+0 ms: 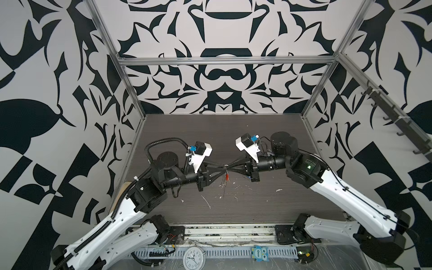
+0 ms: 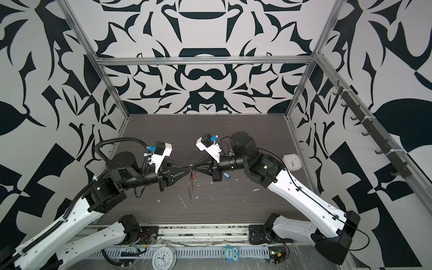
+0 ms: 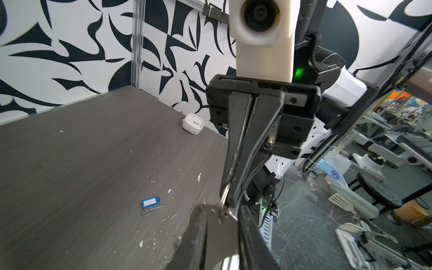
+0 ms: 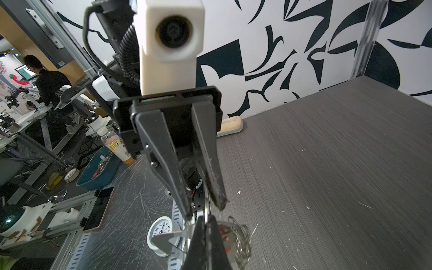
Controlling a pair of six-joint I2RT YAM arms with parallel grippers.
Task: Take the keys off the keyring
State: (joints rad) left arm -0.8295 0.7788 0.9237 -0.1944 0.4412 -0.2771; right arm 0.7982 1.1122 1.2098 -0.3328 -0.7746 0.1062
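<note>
Both grippers meet tip to tip above the table's middle. My right gripper is shut on the top ring of the keyring. My left gripper has its fingertips a little apart on either side of that ring, which shows edge-on between them. The red key hangs just under the ring, and the chain of rings dangles below it. The blue key lies loose on the table under my right gripper.
A white square clock sits at the table's right wall. A tan block lies at the left wall. A round clock and an owl figure are on the front rail. White scuffs mark the tabletop.
</note>
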